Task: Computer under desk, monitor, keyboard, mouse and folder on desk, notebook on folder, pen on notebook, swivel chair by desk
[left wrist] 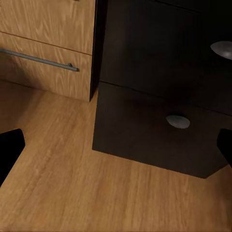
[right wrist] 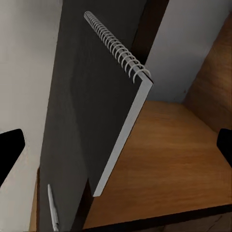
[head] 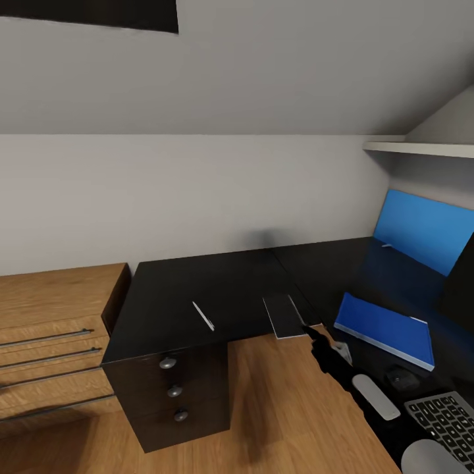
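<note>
Right gripper [head: 309, 331]: fingers spread, holding nothing, at the near edge of the notebook [head: 284, 315]. Notebook: spiral-bound, thin, likely light and slightly flexible; lies on the desk [head: 217, 283], overhanging its edge. Suggested hold: the overhanging edge, away from the coil.

counter [head: 217, 289]: black, faintly glossy
notebook [right wrist: 92, 116]: matt dark cover, white wire spiral, pale paper edge
floor [left wrist: 72, 193]: warm wood grain, smooth
dresser [head: 46, 322]: light grained wood, metal bar handles
folder [head: 385, 329]: smooth blue
drawer knobs [left wrist: 178, 121]: grey metal
</note>
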Controlling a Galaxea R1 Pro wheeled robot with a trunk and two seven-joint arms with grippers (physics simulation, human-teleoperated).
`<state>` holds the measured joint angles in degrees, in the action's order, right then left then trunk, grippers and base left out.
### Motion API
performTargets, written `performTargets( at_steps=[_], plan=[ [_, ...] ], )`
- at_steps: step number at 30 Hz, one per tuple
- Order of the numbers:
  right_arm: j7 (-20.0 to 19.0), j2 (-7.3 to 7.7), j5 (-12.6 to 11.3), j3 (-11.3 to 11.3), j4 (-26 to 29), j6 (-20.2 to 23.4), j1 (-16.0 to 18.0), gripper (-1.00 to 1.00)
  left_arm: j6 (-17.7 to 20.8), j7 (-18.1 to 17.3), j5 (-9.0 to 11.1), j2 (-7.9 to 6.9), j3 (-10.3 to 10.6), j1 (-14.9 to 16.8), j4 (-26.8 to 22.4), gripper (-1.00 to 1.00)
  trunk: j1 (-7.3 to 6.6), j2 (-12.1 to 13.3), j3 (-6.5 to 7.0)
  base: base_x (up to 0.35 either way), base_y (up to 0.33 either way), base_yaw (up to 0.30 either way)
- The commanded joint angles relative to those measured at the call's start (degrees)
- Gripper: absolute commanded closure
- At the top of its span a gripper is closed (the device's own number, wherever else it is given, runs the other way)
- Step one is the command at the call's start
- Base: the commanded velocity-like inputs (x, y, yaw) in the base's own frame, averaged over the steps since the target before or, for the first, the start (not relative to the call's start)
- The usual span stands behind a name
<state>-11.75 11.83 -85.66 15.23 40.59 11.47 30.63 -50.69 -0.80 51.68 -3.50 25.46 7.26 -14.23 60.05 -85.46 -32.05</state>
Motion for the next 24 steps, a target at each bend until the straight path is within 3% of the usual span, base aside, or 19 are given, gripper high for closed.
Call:
performTargets(
  at_steps=[1,8,20,24],
  plan=[
    [-0.1,0.07,-1.6,0.2,-0.2,0.0,0.0,-1.0,-0.2,-0.1,0.6,-0.03,0.4,0.0,0.0,-1.0,0.0,0.0,-0.05,0.074,0.0,0.0],
    [-0.2,0.04,-3.5,0.2,-1.4,0.0,0.0,-1.0,-0.1,-0.1,0.6,-0.04,0.5,0.0,0.1,-1.0,0.0,0.0,-0.05,0.159,0.0,0.0],
    [-0.2,0.03,-3.7,0.3,-1.5,-0.1,0.0,-1.0,0.3,-0.1,0.7,0.21,0.4,0.0,0.1,-1.0,0.0,0.0,-0.05,0.018,0.0,0.0],
    [-0.2,0.0,-3.6,0.4,-1.5,-0.3,0.0,-1.0,0.4,0.0,0.7,0.24,0.4,0.0,0.1,-1.0,0.88,-1.6,-0.77,0.0,0.0,0.0]
  ],
)
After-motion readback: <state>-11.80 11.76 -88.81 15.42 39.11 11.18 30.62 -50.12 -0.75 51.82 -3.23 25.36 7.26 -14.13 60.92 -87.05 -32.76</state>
